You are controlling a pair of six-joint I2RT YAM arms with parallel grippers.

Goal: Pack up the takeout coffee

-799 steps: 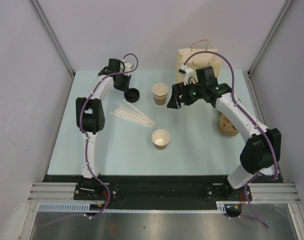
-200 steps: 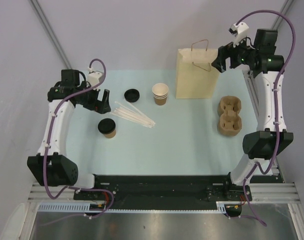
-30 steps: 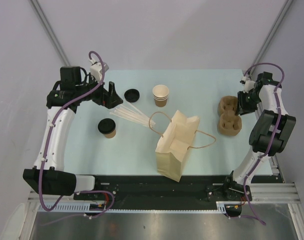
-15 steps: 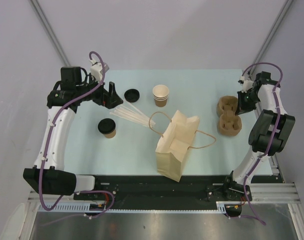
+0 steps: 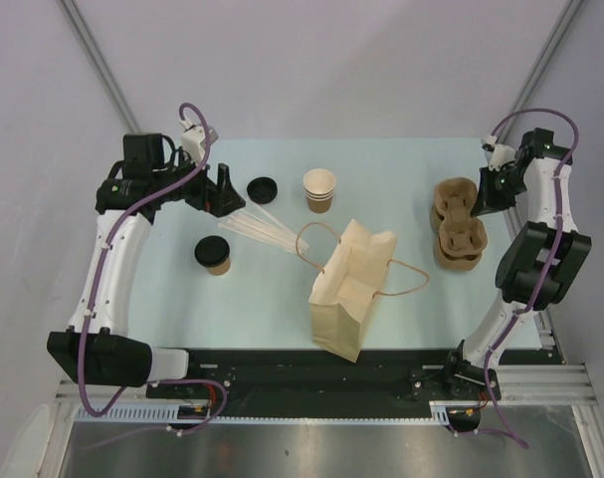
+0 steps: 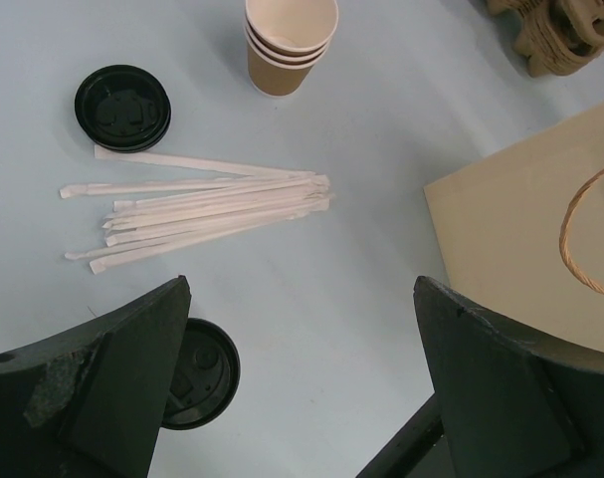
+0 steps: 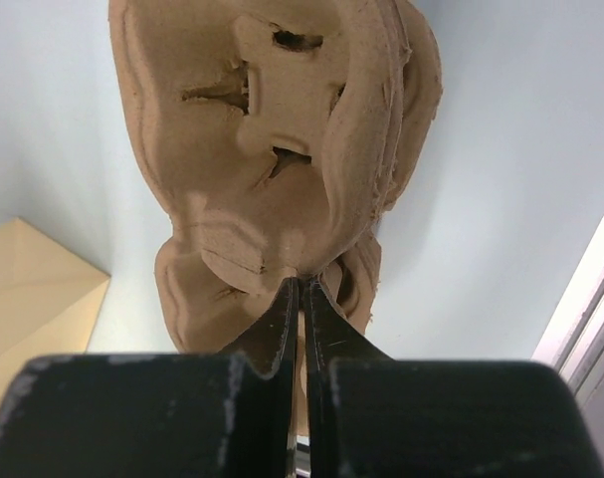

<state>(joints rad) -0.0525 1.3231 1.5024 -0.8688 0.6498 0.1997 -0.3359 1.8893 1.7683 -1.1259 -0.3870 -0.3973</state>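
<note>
The takeout coffee [image 5: 213, 254], a small brown cup with a black lid, stands at the table's left; the left wrist view shows its lid [image 6: 200, 373] from above, partly behind one finger. High above the table, behind the cup, hangs my left gripper [image 5: 227, 189] [image 6: 302, 299], wide open and empty. The paper bag [image 5: 351, 284] [image 6: 535, 234] stands open near the front middle. At the far right my right gripper [image 5: 484, 194] [image 7: 302, 281] is shut on the edge of a brown pulp cup carrier [image 5: 451, 199] [image 7: 272, 119], raised off another carrier [image 5: 460, 242] underneath.
A stack of lidless brown cups [image 5: 319, 189] [image 6: 291, 40] and a loose black lid [image 5: 263, 188] [image 6: 122, 95] sit at the back middle. Wrapped straws [image 5: 267, 231] [image 6: 202, 209] fan out between them and the coffee. The table's right edge [image 7: 590, 299] runs close to the right gripper.
My right gripper has shut on the pulp carrier's edge and drawn it up and toward the back, off the one below. The left arm and the bag have also moved.
</note>
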